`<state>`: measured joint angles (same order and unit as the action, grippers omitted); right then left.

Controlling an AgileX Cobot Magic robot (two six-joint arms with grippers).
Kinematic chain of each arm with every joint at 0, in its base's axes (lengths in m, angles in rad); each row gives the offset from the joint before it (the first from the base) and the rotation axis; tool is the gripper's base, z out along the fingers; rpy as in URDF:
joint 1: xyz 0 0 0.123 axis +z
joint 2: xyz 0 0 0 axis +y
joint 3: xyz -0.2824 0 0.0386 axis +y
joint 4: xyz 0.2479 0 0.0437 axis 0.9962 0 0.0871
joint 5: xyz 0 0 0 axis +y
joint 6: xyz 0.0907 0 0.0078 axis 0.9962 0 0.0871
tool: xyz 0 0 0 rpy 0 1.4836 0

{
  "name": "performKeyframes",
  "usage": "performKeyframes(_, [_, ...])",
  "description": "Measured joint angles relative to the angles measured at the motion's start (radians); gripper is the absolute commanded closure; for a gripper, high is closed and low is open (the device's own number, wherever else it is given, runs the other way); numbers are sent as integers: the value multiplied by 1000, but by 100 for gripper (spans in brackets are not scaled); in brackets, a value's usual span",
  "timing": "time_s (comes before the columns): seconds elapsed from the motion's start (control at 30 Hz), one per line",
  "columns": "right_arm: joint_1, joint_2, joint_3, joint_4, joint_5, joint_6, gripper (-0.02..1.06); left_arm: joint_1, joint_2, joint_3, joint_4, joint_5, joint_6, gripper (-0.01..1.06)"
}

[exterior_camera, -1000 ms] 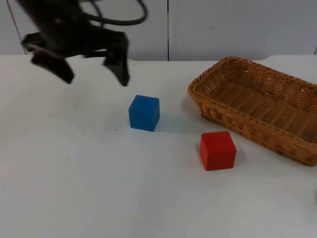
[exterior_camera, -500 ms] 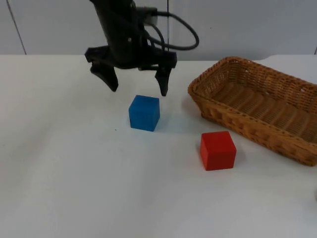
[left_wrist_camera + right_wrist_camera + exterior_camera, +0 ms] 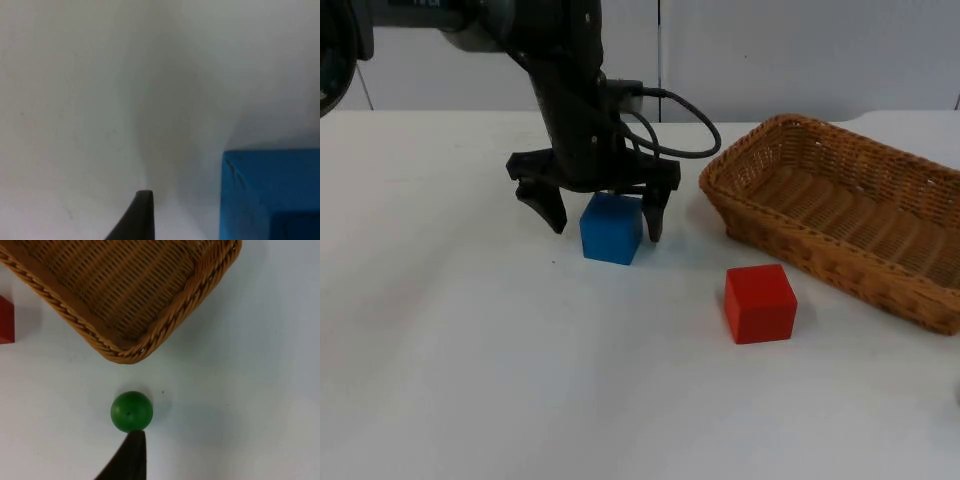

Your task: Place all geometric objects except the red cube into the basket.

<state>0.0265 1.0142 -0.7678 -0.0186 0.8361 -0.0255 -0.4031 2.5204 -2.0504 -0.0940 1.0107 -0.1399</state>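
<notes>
Sitting flat on the white tabletop (image 3: 470, 350), blue cube (image 3: 611, 228) near the middle, well left of the wicker basket (image 3: 840, 215). Straddling it from above, left tool (image 3: 603, 222), fingers spread apart, one black finger (image 3: 544, 204) just left of the cube and the other just right, neither clearly touching. Seen in the left wrist view as a blue block beside a black fingertip (image 3: 140, 216). Lying apart in front of the basket's near side, red cube (image 3: 760, 303). Resting just off a basket corner in the right wrist view, green ball (image 3: 131, 411), right tool's fingertip (image 3: 131, 457) close by; right tool's spread: cannot tell.
</notes>
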Motion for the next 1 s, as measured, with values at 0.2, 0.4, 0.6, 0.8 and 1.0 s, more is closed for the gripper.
performKeyframes(0.2, [0, 0, 0, 0, 0, 0, -1, 0, 9, -2, -17, 2, -6, 40])
performKeyframes(0.4, [0, 0, 0, 0, 0, 0, -1, 0, 13, -4, -20, 30, -11, 105])
performKeyframes(0.6, [0, 0, 0, 0, 0, 0, -1, 0, -10, -4, -20, 88, 2, 105])
performKeyframes(0.8, [0, 0, 0, 0, 0, 0, -1, 0, -157, -4, -20, 157, 95, 105])
performKeyframes(1.0, [0, 0, 0, 0, 1, 0, -1, -9, -287, -4, -34, 197, 180, 105])
